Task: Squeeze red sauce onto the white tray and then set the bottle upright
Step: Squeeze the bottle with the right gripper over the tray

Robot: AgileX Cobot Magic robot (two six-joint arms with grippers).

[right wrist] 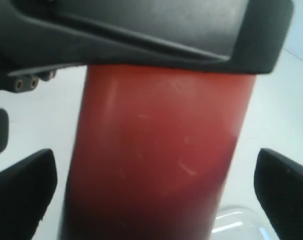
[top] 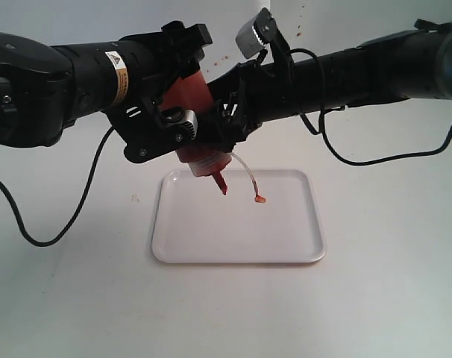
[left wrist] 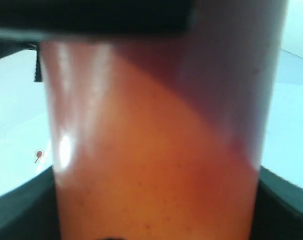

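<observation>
We count one bottle (top: 207,162), one white tray (top: 286,250) and one cap (top: 259,198) on one tether. Two arms: left arm (top: 54,74), right arm (top: 375,71). Two grippers: left gripper (top: 189,86), right gripper (top: 217,104). Two black cables: left cable (top: 32,235), right cable (top: 375,159).

A sticker (top: 119,73) on the left arm (top: 69,63) shows a black warning triangle on white, above an orange band of print too small to read. No other writing, brand or number is legible in any view.
</observation>
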